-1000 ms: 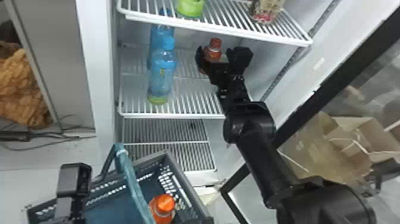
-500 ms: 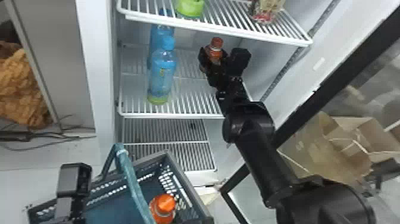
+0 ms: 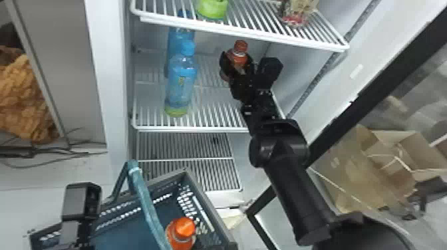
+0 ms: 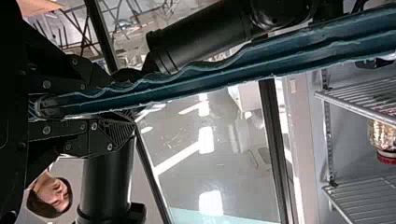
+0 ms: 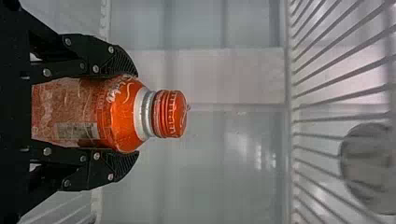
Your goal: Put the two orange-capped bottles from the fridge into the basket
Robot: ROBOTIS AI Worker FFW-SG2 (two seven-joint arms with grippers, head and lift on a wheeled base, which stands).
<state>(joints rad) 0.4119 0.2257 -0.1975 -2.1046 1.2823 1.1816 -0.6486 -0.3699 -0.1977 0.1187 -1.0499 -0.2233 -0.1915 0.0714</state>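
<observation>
1. Head view: first orange-capped bottle (image 3: 181, 234) in basket (image 3: 213, 207), near left; half done, I judge.
2. Right gripper (image 5: 136, 113) closed around second bottle (image 5: 122, 119), far, inside fridge.
3. Left gripper (image 4: 122, 100) clasps handle (image 4: 210, 77).
4. Remaining: transfer, release.

"The basket (image 3: 213, 207)?"
"Matt plastic, its handle (image 4: 210, 77) rough-edged."
"And the orange cap (image 5: 170, 114)?"
"Ribbed, shiny plastic."
"The shelf (image 3: 189, 129)?"
"Smooth, coated metal wire."
"That open box (image 3: 389, 139)?"
"Dull cardboard."
</observation>
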